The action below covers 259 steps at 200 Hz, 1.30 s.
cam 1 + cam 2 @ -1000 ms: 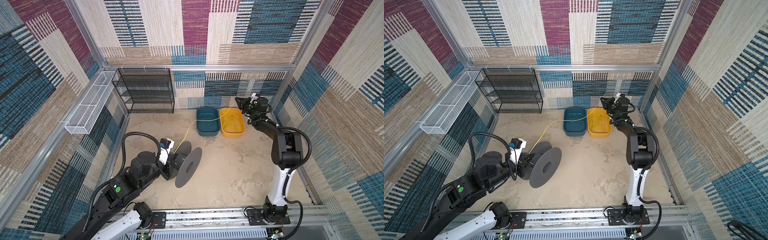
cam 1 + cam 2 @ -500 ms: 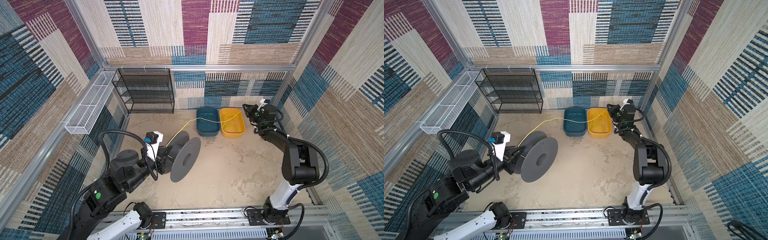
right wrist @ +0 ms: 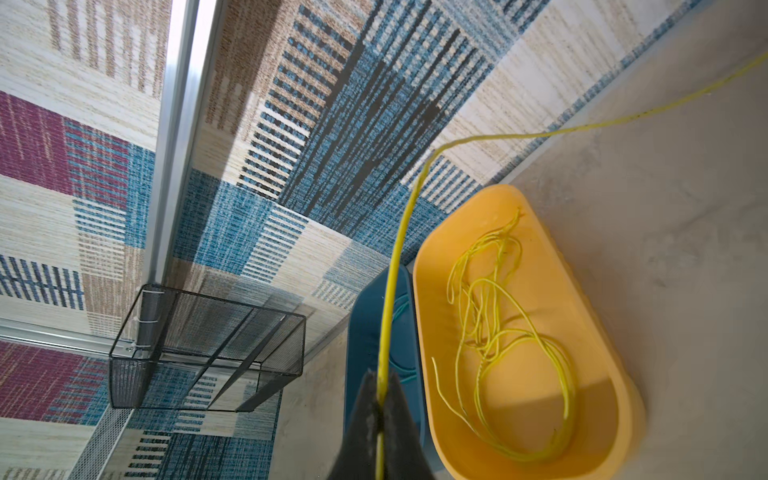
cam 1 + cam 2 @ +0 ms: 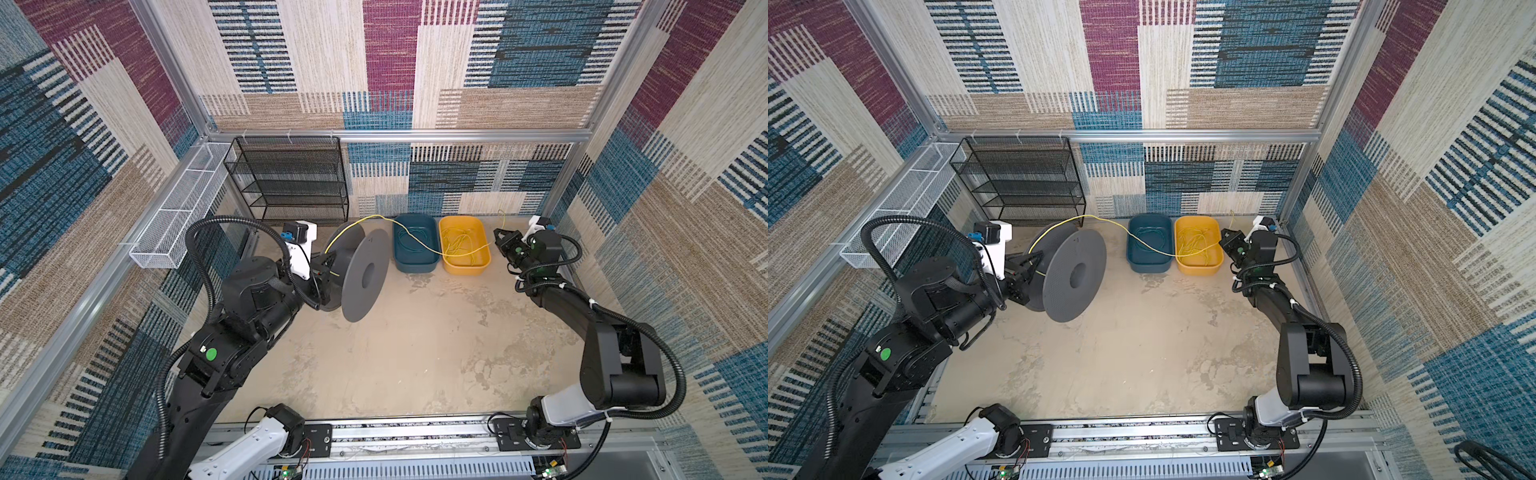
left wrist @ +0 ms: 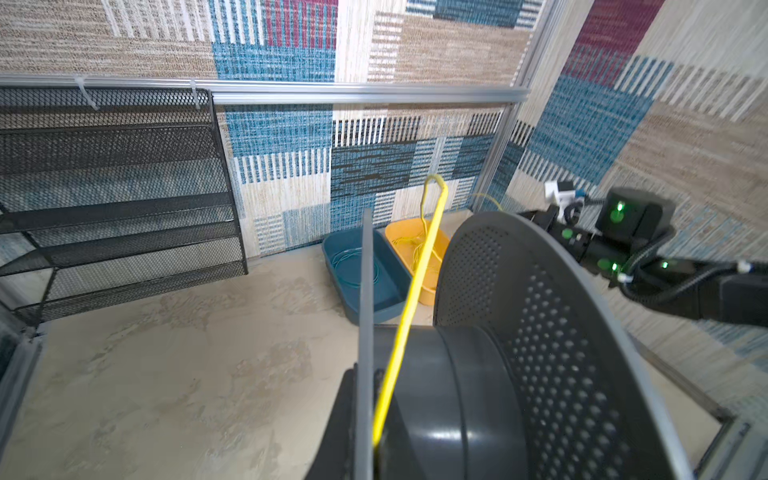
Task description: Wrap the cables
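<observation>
Table (image 4: 415, 365) of mottled beige takes up the lower middle of both top views, with a black mesh rack (image 4: 291, 183) standing at its far edge against the back wall. Next in size is a grey spool (image 4: 365, 278), on edge and tilted, left of centre at the end of the left arm. The left fingers (image 5: 334, 428) are closed tight on the rim of one flange, which shows edge-on in the left wrist view. Right of the spool, a blue bin (image 4: 415, 268) and a yellow bin (image 4: 465, 270) sit side by side near the back wall.

The right fingers (image 3: 357, 424) hang just beside the yellow bin's outer end. They are pressed together on the yellow cable (image 3: 390, 291), which comes straight out from between their tips. From there the cable crosses in the air over both bins, rises to a bend and drops between the spool's two flanges onto the hub. Its end lies against the clamped flange, right at the left fingers; whether they pinch it too cannot be told. More of the yellow cable lies in loose loops inside the yellow bin.
</observation>
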Tool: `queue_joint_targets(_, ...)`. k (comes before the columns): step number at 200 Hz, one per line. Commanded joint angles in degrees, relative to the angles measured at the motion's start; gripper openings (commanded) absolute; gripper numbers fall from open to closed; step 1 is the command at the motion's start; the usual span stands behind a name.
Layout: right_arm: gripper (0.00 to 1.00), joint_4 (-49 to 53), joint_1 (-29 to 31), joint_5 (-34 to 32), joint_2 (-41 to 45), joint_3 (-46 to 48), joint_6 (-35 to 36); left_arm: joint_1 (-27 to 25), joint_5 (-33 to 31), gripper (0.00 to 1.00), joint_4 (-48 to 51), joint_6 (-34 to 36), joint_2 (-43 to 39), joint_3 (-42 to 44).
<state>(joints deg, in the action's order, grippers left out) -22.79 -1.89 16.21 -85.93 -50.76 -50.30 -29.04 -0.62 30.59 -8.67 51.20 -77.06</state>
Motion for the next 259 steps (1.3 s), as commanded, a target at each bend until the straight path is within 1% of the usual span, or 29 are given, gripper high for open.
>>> queue_joint_targets(1, 0.0, -0.86, 0.04, -1.45, 1.68, 2.12, 2.16, 2.29, 6.54, 0.0, -12.12, -5.62, 1.87, -2.11)
queue_joint_targets(17, 0.0, -0.98, 0.17, -1.3, 3.45, 4.35, 2.4, 3.9, 7.48, 0.0, -15.16, -7.58, 3.22, -2.63)
queue_joint_targets(46, 0.0, -0.74, 1.99, -1.6, 7.09, 8.09, 3.16, 8.14, 5.88, 0.0, -20.16, -11.41, 5.48, -3.32)
queue_joint_targets(76, 0.0, 1.47, 7.07, -4.73, 9.87, 9.08, 5.05, 11.43, 4.07, 0.0, -26.52, -16.17, 8.98, -3.06)
queue_joint_targets(105, 0.0, 3.85, 12.85, -9.57, 13.36, 10.19, 7.06, 12.35, -0.11, 0.0, -32.42, -19.73, 12.23, -1.86)
queue_joint_targets(118, 0.0, 4.69, 14.79, -12.0, 15.14, 11.08, 7.5, 12.47, -3.11, 0.0, -35.36, -21.51, 13.41, -0.99)
queue_joint_targets(143, 0.0, 6.8, 18.31, -14.47, 17.85, 11.61, 8.12, 12.43, -7.58, 0.0, -40.19, -24.67, 16.01, 0.32)
queue_joint_targets(170, 0.0, 8.66, 21.65, -16.7, 20.64, 11.39, 8.88, 12.34, -9.91, 0.0, -42.12, -26.47, 19.57, -0.02)
queue_joint_targets(196, 0.0, 11.43, 26.06, -18.81, 23.05, 8.86, 10.83, 10.89, -13.97, 0.0, -42.19, -24.49, 22.79, -1.04)
queue_joint_targets(205, 0.0, 12.37, 27.52, -19.26, 23.79, 7.69, 11.33, 9.91, -15.13, 0.0, -42.02, -22.42, 23.94, -1.73)
queue_joint_targets(221, 0.0, 13.23, 30.08, -19.98, 25.24, 6.06, 12.06, 7.56, -19.0, 0.0, -41.53, -18.6, 25.85, -2.8)
queue_joint_targets(248, 0.0, 14.92, 34.3, -20.34, 26.32, 2.45, 13.42, 4.54, -27.05, 0.0, -40.66, -11.32, 29.33, -4.89)
queue_joint_targets(259, 0.0, 15.18, 36.07, -20.66, 26.63, 1.08, 14.12, 3.7, -29.24, 0.0, -40.05, -9.0, 30.93, -5.93)
